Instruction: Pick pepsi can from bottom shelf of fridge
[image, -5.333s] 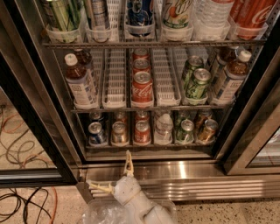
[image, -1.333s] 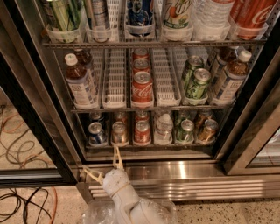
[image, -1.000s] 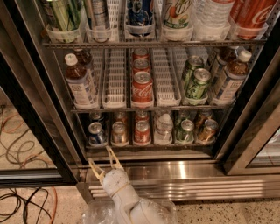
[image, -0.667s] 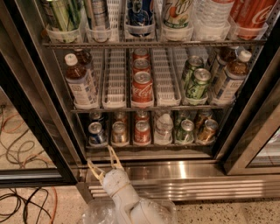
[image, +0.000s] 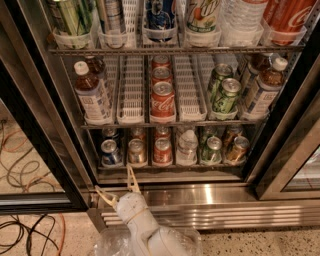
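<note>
We find the pepsi can (image: 110, 152) at the left end of the bottom shelf (image: 170, 168), centre-left and low in the frame, upright at the front of its lane in the fridge (image: 215, 195). The gripper (image: 114, 179) sits just below it, outside the shelf, its fingers spread wide with nothing between them. We judge the can light, thin-walled, smooth and perhaps slick with chill. A hold across its mid-body, clear of the neighbouring gold-brown can (image: 136, 151), seems best. The shelf's rail hides its base, its label is too dark to read, and the bottom edge cuts off the arm.
</note>
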